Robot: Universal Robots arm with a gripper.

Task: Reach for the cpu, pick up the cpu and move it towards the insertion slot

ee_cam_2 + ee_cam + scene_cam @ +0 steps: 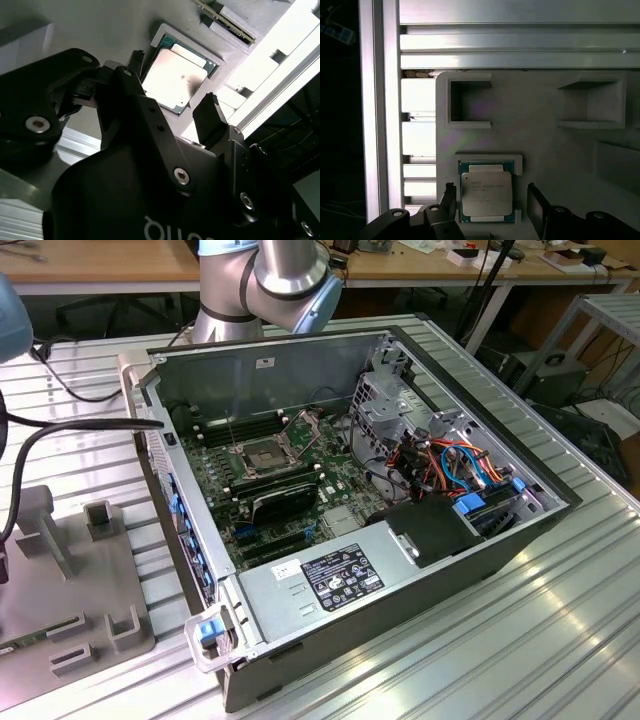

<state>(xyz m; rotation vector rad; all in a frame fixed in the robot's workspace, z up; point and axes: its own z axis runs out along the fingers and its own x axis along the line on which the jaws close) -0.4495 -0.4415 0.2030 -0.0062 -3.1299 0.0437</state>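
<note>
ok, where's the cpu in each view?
First wrist view: cpu seated in the grey tray, straddled by the open gripper.
Second wrist view: cpu in the same pocket, past the gripper.
Exterior view: cannot make it out; grey tray at the exterior view's left.
Shared landmark: the grey tray.

Nothing reads clearly: faint grey lines across the cpu (486,193), tiny white print on the black label (341,577) of the power supply (272,597), cut-off white letters on the hand (172,82).
</note>
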